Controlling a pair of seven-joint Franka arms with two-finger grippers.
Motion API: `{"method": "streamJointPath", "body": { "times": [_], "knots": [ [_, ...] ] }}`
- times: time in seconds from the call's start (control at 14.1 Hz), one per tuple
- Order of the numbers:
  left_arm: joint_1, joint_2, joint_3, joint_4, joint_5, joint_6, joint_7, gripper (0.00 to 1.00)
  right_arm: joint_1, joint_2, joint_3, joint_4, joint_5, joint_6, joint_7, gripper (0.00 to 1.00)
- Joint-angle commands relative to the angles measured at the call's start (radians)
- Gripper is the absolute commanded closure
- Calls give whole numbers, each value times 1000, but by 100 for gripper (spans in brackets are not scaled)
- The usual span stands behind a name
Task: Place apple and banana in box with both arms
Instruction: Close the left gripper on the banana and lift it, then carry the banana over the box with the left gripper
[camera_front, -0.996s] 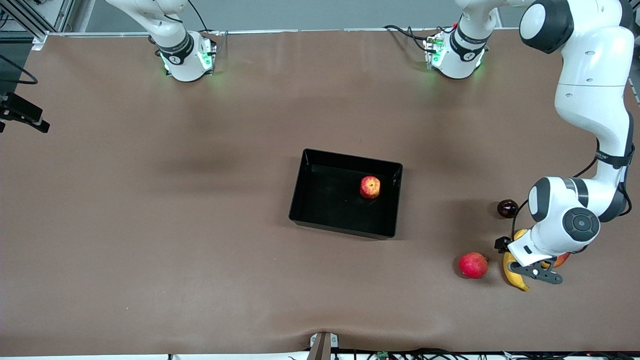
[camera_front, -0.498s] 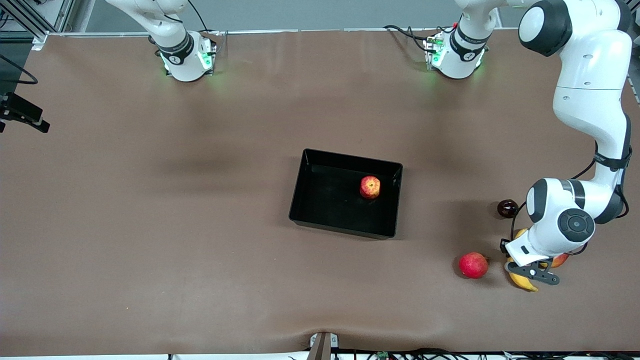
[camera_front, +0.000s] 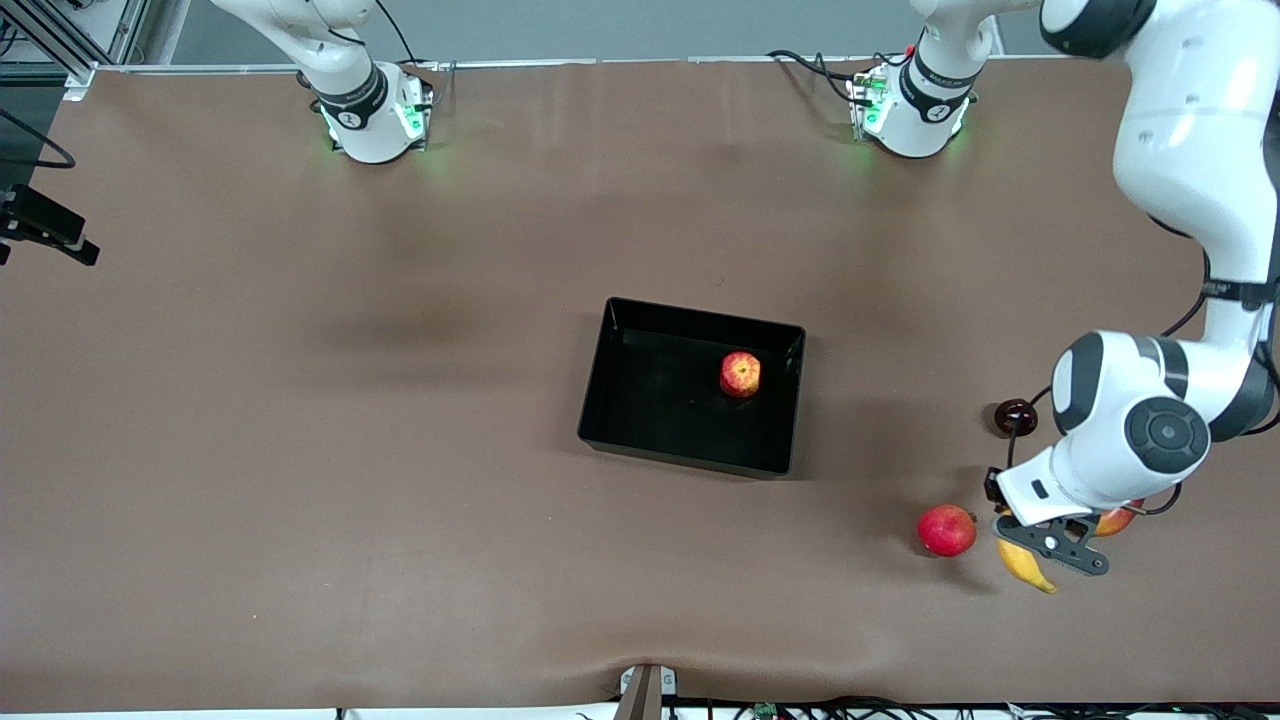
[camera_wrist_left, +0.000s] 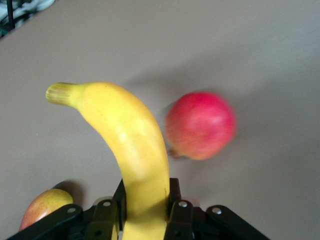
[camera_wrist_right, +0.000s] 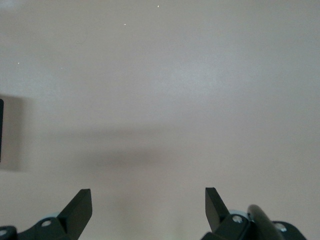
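1. Left black two-finger gripper (camera_front: 1040, 540) pinches the curved plain yellow banana (camera_front: 1022, 566), fingers (camera_wrist_left: 181, 212) clamped on both sides of its body; banana tip sticks out past the gripper, over the table at the left arm's end.
2. Left wrist view: banana (camera_wrist_left: 131, 157) lifted off the cloth, shadow under it, stem end free.
3. Small round red apple with yellowish streaks (camera_front: 740, 374) sits inside the shallow glossy black plastic box (camera_front: 640, 445), close to the wall toward the left arm's end.
4. Evenly pinkish-red round fruit (camera_front: 946, 530) on the table just beside the held banana, toward the box; not touching it in the left wrist view (camera_wrist_left: 201, 125).
5. Oval red-yellow mango (camera_front: 1116, 520) mostly hidden under the left arm's wrist; partly seen in the left wrist view (camera_wrist_left: 44, 205).
6. Small dark round fruit (camera_front: 1014, 416) farther from the front camera than the pinkish-red fruit.
7. Right black two-finger gripper (camera_wrist_right: 148, 204) spread wide over bare brown table cloth (camera_front: 300, 450); right arm waits.
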Motion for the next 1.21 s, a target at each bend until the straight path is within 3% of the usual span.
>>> {"method": "streamJointPath", "body": {
  "times": [0.0, 0.43, 0.71, 1.14],
  "knots": [
    [-3, -48, -56, -2, -86, -72, -5, 100, -18, 9, 12, 21, 5, -15, -9, 0],
    [-95, -85, -208, -14, -92, -146, -368, 100, -20, 9, 12, 21, 5, -15, -10, 0],
    [-245, -79, -213, -13, -72, -143, -623, 100, -21, 9, 12, 19, 7, -15, -10, 0],
    [-454, -10, -211, -13, 100, -132, -855, 100, -33, 10, 12, 17, 20, -16, -10, 0]
  ]
}}
